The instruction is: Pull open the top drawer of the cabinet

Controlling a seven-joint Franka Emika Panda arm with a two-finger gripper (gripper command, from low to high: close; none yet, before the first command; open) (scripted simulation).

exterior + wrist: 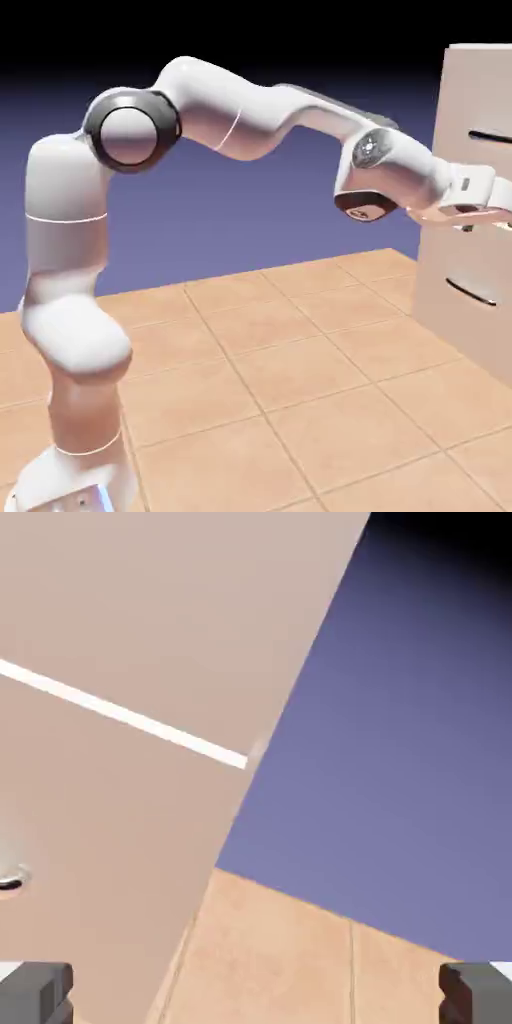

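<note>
The tall pale beige-pink cabinet [455, 250] stands at the exterior view's right edge. Its top drawer [472, 105] looks flush with the front, and its thin dark bar handle [492, 136] is cut off by the frame edge. My gripper [493, 212] is still short of the cabinet front, below that handle and above the lower drawer's curved handle [470, 292]. In the hand view the cabinet front [130, 622] fills the left, crossed by a pale seam [125, 715]. A dark handle end [9, 882] peeks in at the left edge. The gripper [256, 997] is open, its fingertips [36, 993] far apart with nothing between them.
A tan tiled tabletop [280, 370] spreads below the arm up to the cabinet's foot. The cabinet's edge runs diagonally through the hand view, with blue-violet backdrop [400, 732] and a strip of tiles [300, 952] to its right.
</note>
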